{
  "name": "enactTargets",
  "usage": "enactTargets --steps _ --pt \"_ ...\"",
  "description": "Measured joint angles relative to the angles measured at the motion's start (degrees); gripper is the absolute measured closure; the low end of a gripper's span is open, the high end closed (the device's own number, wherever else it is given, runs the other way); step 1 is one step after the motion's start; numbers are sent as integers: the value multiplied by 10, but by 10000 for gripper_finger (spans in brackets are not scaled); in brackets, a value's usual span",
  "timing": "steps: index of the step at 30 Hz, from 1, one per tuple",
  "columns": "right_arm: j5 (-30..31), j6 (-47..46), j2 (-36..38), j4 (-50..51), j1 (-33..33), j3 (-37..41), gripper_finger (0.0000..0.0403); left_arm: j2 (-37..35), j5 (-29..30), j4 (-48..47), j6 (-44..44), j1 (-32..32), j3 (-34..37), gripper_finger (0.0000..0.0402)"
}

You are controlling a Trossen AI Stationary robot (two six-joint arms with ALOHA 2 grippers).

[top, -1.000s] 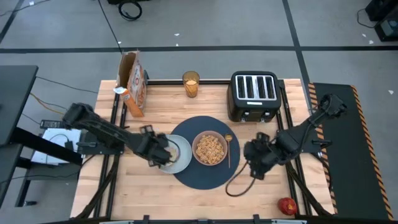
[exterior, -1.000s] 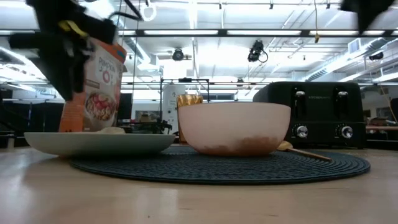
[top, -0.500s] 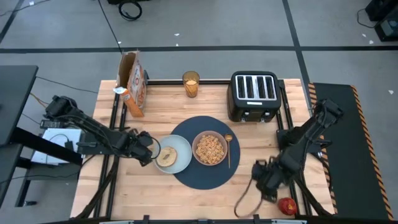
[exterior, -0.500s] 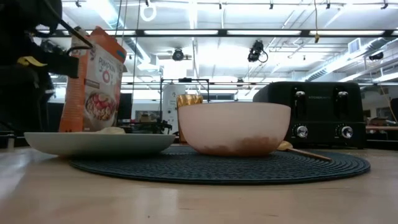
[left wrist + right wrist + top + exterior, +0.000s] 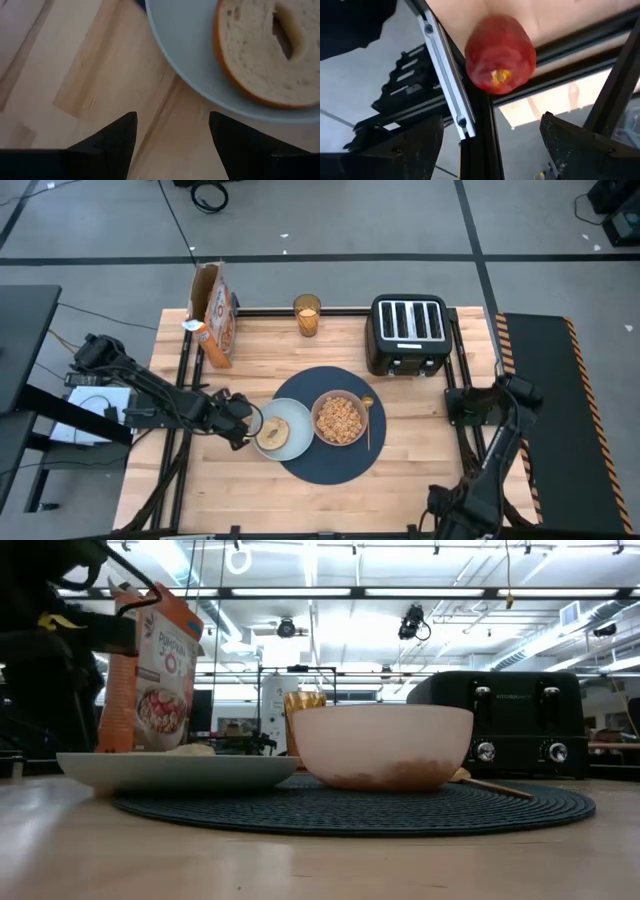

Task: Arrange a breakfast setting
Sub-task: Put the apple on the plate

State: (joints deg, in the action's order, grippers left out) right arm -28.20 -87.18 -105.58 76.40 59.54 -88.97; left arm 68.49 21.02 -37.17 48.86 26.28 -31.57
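The dark-blue mat [image 5: 330, 465] lies mid-table and bears the pinkish bowl [image 5: 341, 418] of cereal, with the gold spoon [image 5: 368, 420] to the bowl's right. The pale plate [image 5: 292, 442], with a bagel half [image 5: 260, 50] on it, overlaps the mat's left edge. The amber glass [image 5: 307, 315] stands at the far edge. My left gripper [image 5: 170, 117] is open and low at the plate's left rim [image 5: 190, 85]. My right gripper [image 5: 492, 117] is open at the near right corner. It points down at the red apple [image 5: 500, 55], which lies ahead of its fingers. The arm hides the apple in the high view. My left gripper comes slanting down from the table's left, its fingers either side of bare wood just short of the plate's left rim [image 5: 215, 102]. One fingertip [image 5: 220, 125] stands right at that rim; I cannot tell whether it touches.
The black toaster [image 5: 408, 335] stands at the far right and the cereal box [image 5: 215, 315] at the far left. A black frame rail [image 5: 445, 75] runs along the table edge beside the apple. Bare wood lies along the near edge.
My left gripper has drawn back from over the plate toward the table's left edge and sunk to the plate's rim. The plate and the bowl have then slid a little toward the right. My right gripper has swung from beside the mat to the near right corner, over the apple.
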Motion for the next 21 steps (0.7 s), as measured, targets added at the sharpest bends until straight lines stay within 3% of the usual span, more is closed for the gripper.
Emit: enactTargets --steps 9,13,21 --pt "-20 -11 -7 -53 10 67 134 0 0 -132 29 20 -100 148" --pt "-34 -11 -7 -98 -5 97 166 0 24 -126 33 39 -125 148" --pt "-39 1 -7 -95 -16 101 239 0 41 -94 35 64 -136 148"
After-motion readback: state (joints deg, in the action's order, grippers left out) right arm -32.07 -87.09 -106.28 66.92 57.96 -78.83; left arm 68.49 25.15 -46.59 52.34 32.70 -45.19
